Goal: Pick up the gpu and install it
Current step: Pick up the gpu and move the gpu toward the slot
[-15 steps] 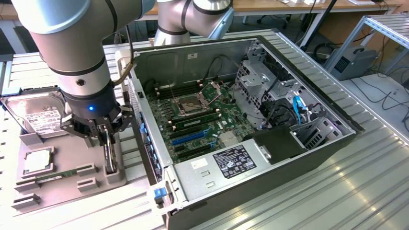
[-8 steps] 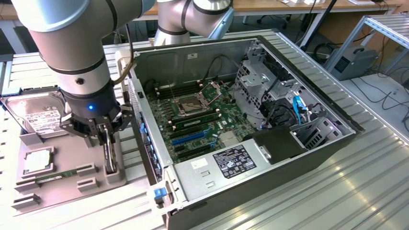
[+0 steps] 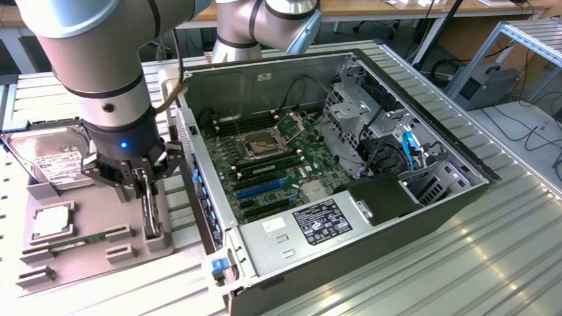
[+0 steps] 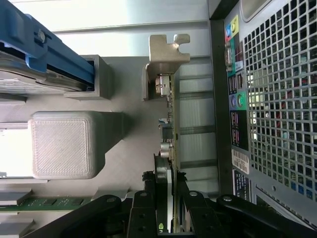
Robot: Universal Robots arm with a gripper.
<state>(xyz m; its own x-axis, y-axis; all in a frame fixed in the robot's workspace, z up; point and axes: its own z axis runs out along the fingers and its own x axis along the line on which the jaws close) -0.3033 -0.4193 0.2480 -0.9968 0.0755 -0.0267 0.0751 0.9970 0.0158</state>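
1. Gripper (image 3: 147,192) is hanging, in the exterior view, over the grey tray (image 3: 92,197), which is lying to the exterior view's left of the open case (image 3: 255,82).
2. Its fingers are reaching down on either side of the gpu (image 3: 152,216), which is standing on edge in a slotted holder (image 3: 160,242) on the tray, just beside the case.
3. On the tray, a hard drive (image 3: 52,158) is lying at the end farther from the camera, and a memory stick (image 3: 83,241) is sitting near the holder.
4. In the wrist view, the gpu (image 4: 172,134) is showing edge-on, with its bracket (image 4: 167,47) pointing away from the gripper (image 4: 167,210).
5. Both fingers (image 4: 143,215) are pressing against the gpu's two faces, so the gripper is grasping the gpu.
6. The gpu is running alongside the case's perforated rear panel (image 4: 282,99), apart from it, with a grey block (image 4: 64,144) on its other side.
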